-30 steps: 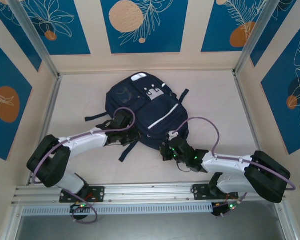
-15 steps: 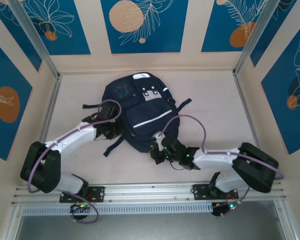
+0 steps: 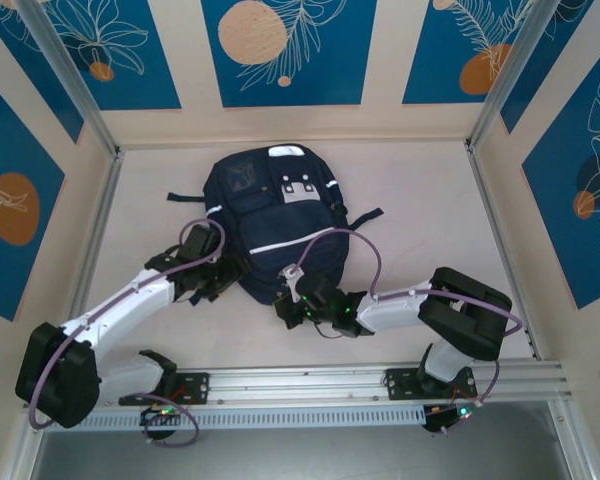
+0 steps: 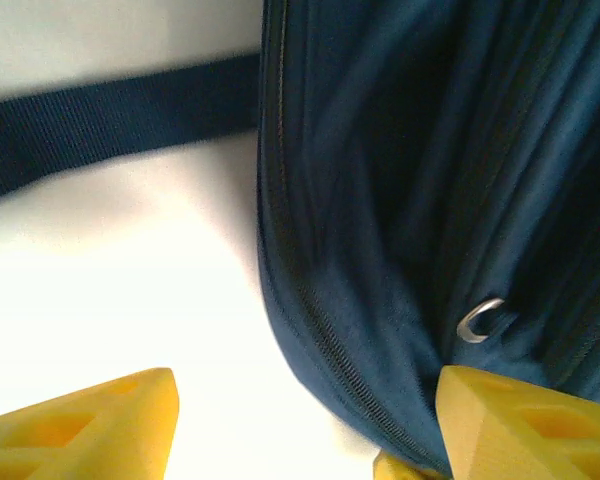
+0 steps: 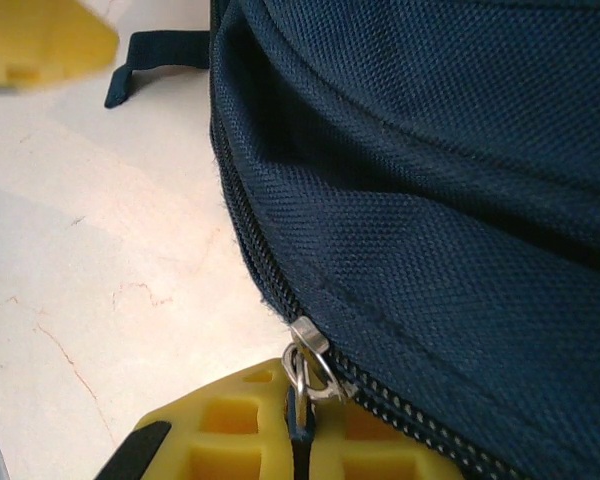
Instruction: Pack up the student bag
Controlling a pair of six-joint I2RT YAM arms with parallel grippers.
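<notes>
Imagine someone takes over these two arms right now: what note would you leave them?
Left gripper: open, at the near-left edge of the dark navy fabric backpack with thin white stripes, holding nothing.
Right gripper: shut on the metal zip pull at the bag's near edge.
Backpack: flat on the pale table, front pockets up.
Done: zip pull gripped.
To do: work the zip; contents can't be seen.

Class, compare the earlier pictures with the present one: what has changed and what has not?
The dark navy fabric backpack swung its near end left, dragged by the right gripper, which moved left. The left gripper opened, let go of the backpack and drew back leftward. Unchanged: the right gripper stays shut on the metal zip pull.
</notes>
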